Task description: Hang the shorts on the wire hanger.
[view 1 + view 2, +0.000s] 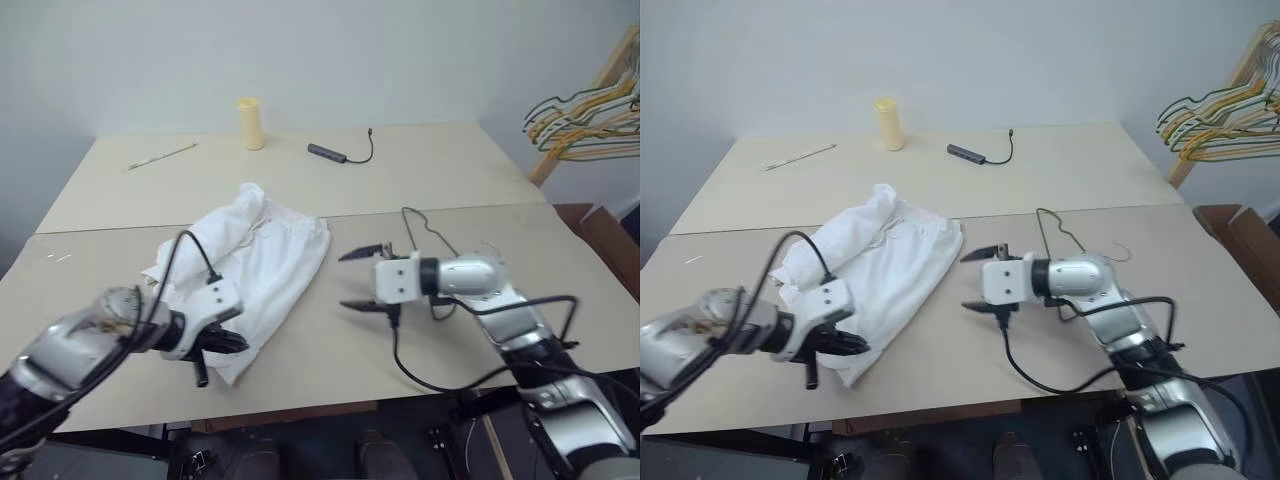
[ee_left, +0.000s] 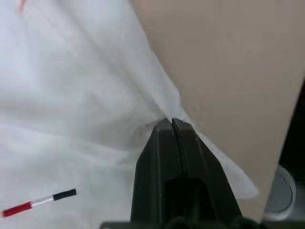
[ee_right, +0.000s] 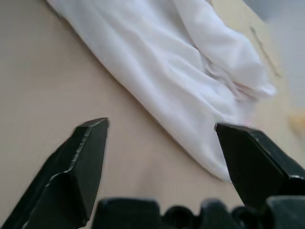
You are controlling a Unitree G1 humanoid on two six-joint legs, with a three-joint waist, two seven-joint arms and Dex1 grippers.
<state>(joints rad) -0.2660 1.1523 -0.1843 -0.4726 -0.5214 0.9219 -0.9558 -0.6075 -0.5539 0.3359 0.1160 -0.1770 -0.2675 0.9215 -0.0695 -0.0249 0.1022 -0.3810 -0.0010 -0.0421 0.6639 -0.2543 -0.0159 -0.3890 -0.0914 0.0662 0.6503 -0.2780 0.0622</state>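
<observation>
Pinching the shorts (image 1: 255, 262) at the near hem with left tool (image 2: 171, 125) pressed together; soft, light, floppy cloth, best gripped by waistband. Right tool (image 1: 358, 279) spread beside, wire hanger (image 1: 1070, 238) just behind.

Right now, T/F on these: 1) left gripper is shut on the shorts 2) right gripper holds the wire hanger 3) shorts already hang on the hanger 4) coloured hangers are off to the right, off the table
1) True: the left gripper is pinched shut on the shorts.
2) False: the right gripper is open and holds nothing; the wire hanger lies on the table behind it.
3) False: the shorts lie on the table.
4) True: the coloured hangers hang at the far right.
</observation>
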